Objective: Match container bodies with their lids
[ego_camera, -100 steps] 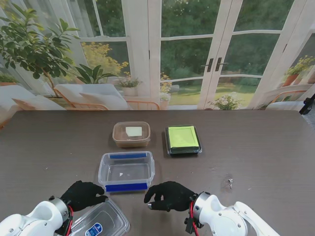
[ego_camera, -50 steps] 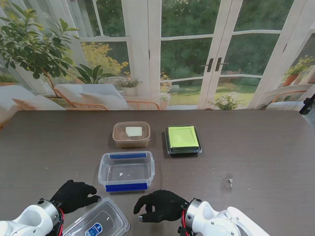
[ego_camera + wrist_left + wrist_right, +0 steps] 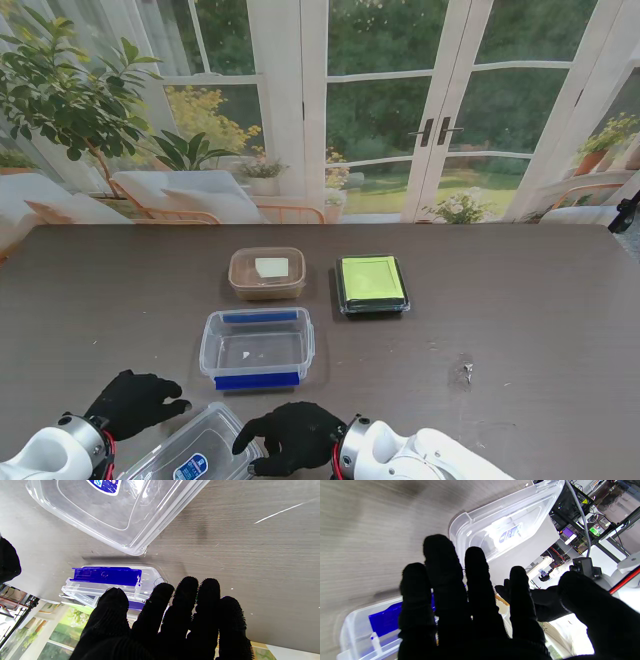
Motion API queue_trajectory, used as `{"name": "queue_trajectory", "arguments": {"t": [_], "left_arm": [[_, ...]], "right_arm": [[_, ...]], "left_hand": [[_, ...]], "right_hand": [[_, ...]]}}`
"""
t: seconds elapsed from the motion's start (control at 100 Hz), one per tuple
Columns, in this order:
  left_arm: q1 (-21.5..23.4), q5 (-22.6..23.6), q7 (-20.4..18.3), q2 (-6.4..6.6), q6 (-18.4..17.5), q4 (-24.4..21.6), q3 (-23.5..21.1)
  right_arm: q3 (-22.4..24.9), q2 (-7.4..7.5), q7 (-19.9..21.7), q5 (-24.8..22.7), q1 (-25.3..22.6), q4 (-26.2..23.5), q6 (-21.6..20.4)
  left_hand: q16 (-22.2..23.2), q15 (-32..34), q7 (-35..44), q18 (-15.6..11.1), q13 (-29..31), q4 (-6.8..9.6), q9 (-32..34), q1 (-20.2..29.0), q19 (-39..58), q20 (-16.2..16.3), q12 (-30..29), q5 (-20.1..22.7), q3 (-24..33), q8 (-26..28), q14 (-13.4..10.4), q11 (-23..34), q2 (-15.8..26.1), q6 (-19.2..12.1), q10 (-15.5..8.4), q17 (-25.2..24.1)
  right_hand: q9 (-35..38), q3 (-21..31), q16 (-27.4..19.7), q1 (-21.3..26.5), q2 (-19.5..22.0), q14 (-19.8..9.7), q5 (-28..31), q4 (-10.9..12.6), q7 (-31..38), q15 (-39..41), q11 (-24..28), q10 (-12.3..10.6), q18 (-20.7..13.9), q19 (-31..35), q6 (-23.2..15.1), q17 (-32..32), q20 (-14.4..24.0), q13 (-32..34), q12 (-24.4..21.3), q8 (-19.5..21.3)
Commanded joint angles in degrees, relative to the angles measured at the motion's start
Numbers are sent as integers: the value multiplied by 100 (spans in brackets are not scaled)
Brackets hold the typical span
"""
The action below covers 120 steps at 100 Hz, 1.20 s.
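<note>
Dark wooden table (image 3: pixel 520 330), and the clear lid (image 3: pixel 200 458) lies at lower left, tilted diagonally between both spread, empty hands; right hand (image 3: pixel 290 437) is just above its edge, left hand (image 3: pixel 133 402) just beside.

Clear container (image 3: pixel 257 349), blue clips; apparently clear lid (image 3: pixel 371 279)

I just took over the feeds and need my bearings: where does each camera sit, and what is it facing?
Stand view: above the shoulders, looking down the table; left hand and right hand rise nearest me.
Left wrist view: looks along black fingers at the blue-latched container and clear lid.
Right wrist view: looks along the right hand toward that lid and the left hand.
All three share the lid and container.
</note>
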Motion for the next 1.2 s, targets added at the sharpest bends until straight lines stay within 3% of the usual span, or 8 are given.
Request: {"name": "queue_trajectory", "arguments": {"t": [0.0,0.24,0.52,0.76,1.19], "left_arm": [[37,-4,-89,-19,-31,42,-29],[87,68,-93,-21,-28,-2,-56],[176,92,-108,-26,72,-71,-39],[210,98,-155,-22,120,-111,-19],[163,84,-209,-7,66,-49,7]], "right_arm": [[-101,-77,52,-78,79,112,57],[-713,-165,-272,-590,603,458,416],[-1335,-228,-456,-1156,1124,663,933],[-1650,-294,-503,-1161,1380,846,1169],[-1945,-381,-457,-1042,1668,1086,1521]], "left_hand": [[-1,42,54,53,61,155,99,134,53,-54,-19,139,-106,39,174,40,248,-31,50,-12],[0,37,48,53,62,153,100,133,54,-57,-19,129,-106,40,161,40,256,-45,41,-12],[-7,16,53,42,47,153,94,138,25,-75,-23,144,-105,43,159,34,260,-41,53,-29],[-7,10,59,38,52,152,95,143,12,-85,-26,154,-107,48,154,33,259,-45,44,-32],[-7,0,72,40,48,150,103,146,-2,-96,-26,179,-110,56,159,36,264,-34,50,-39]], "right_hand": [[177,225,102,-30,97,-56,-229,143,-83,129,71,-136,176,342,-219,487,-28,350,90,-65],[676,237,203,-176,138,-149,-131,165,-107,505,308,-220,299,727,-227,1096,12,1047,214,-76],[928,213,455,-329,185,-384,45,205,-155,1286,549,-370,246,1053,-259,1435,-68,1099,499,-95],[934,174,421,-342,218,-397,48,220,-170,1315,518,-401,230,1076,-369,1450,-107,1094,525,-98],[923,118,381,-384,280,-415,-63,240,-226,1309,492,-427,197,1094,-181,1449,-150,1088,552,-114]]}}
